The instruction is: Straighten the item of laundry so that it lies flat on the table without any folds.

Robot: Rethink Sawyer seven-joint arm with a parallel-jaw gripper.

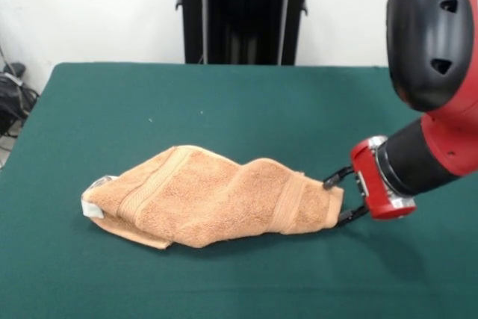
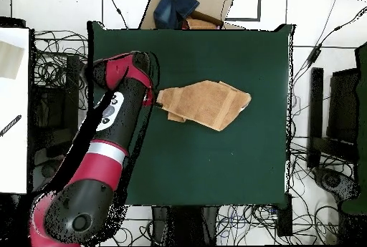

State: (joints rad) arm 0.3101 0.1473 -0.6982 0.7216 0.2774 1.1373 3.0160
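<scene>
The orange-tan towel [image 1: 216,199] lies crumpled and folded over itself in a long bunch on the green table [image 1: 224,95]. Its white tag [image 1: 91,207] shows at the left end. A woven band [image 1: 287,203] runs across it near the right end. My gripper [image 1: 334,201] comes in low from the right, its two black fingers [image 1: 330,180] spread above and below the towel's right end, so it looks open. In the overhead view the towel [image 2: 208,103] lies mid-table [image 2: 215,165], with my gripper [image 2: 153,101] at its left tip.
The black pedestal [image 1: 243,13] stands behind the table's far edge. In the overhead view a cardboard box with blue cloth [image 2: 183,8] sits beyond the top edge, a white surface [image 2: 14,108] lies to the left, and cables lie around the table.
</scene>
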